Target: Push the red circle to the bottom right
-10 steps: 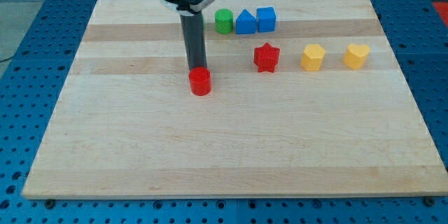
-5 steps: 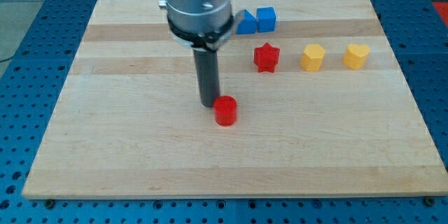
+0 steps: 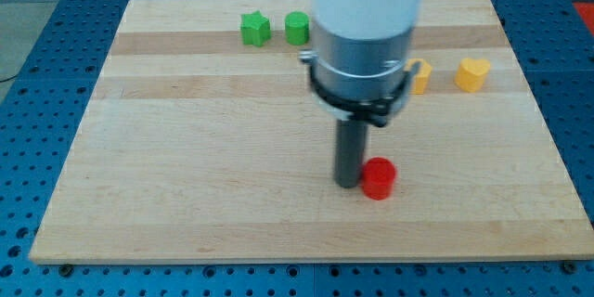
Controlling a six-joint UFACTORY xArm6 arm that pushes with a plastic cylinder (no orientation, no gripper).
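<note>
The red circle is a short red cylinder lying on the wooden board, below and right of the board's middle. My tip rests on the board just to the left of the red circle, touching or nearly touching its left side. The arm's wide grey body rises above the tip and hides part of the board's upper middle.
A green star-like block and a green cylinder sit near the view's top. A yellow block sits at upper right; another yellow block shows partly beside the arm. The board's right edge lies to the right of the circle.
My tip and the red circle have moved together toward the view's bottom right. The arm now hides the blue blocks and red star; a green star-like block has come into sight.
</note>
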